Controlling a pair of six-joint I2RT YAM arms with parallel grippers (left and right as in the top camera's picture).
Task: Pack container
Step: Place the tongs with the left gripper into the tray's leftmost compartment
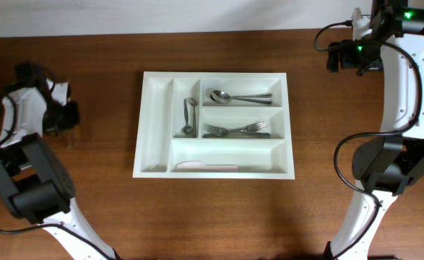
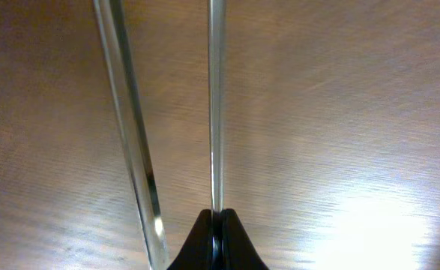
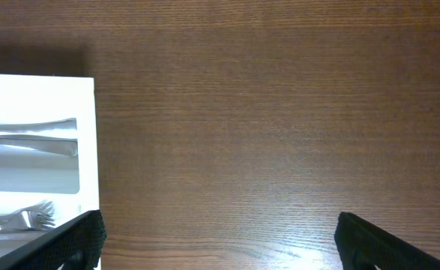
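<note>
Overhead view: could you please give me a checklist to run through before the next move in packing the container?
1. Container flat on the table: ok.
2. Leftmost compartment free: ok.
3. Spoon, forks and white knife inside their compartments: ok.
4. Right claw open, empty, beside the container: ok.
5. Left claw shut: ok.
6. Left claw gripping the thin shiny strip: ok.

A dark brown wooden table with fine grain lies under and ahead of the right gripper. Glare brightens the wood just right of the left gripper; a pale strip runs beyond the table's far edge.
</note>
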